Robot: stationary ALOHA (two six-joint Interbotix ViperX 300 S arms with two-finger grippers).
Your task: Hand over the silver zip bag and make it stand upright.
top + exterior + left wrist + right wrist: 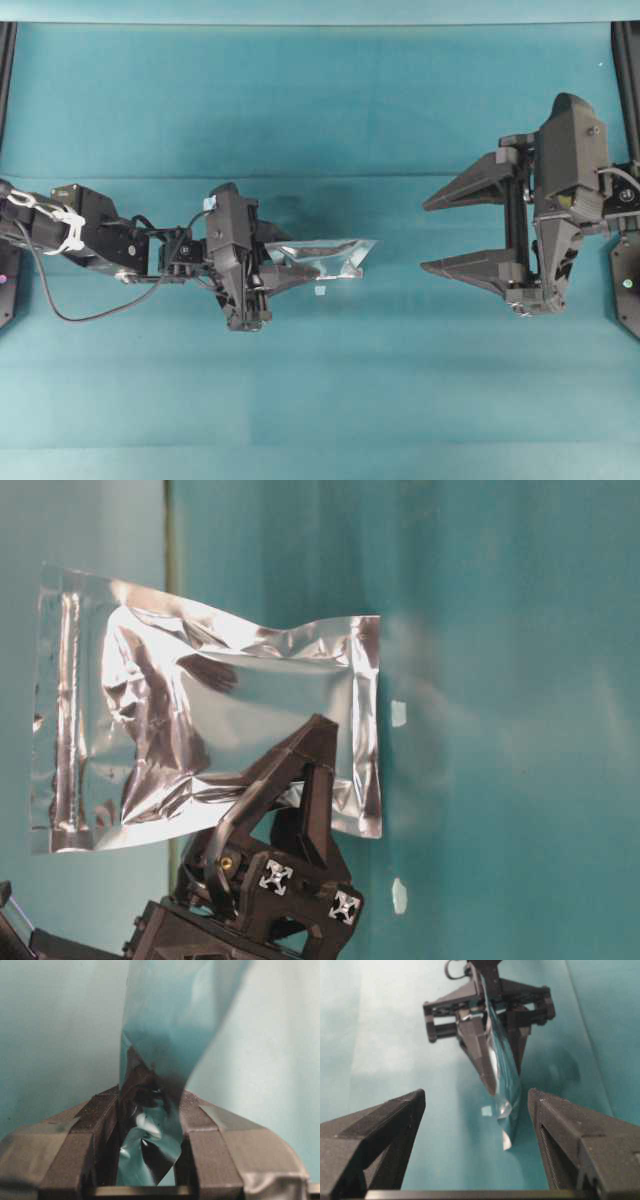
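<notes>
The silver zip bag (335, 252) stands on the teal table, pinched at one end by my left gripper (290, 262), which is shut on it. From table level the crinkled foil (200, 710) spreads wide, and the left fingers (305, 770) clamp its lower edge. In the left wrist view the foil (150, 1145) is squeezed between the pads (102, 1120). My right gripper (428, 236) stands wide open to the right, a gap away from the bag's free end. In the right wrist view the bag (501, 1080) is edge-on, ahead of the open right gripper (476, 1105) and nearer its right finger.
A small white speck (320, 290) lies on the table beside the bag, seen also as a speck (487, 1110) in the right wrist view. Black frame posts stand at the far left (5, 60) and far right (625, 60) edges. A cable (60, 300) loops beside the left arm.
</notes>
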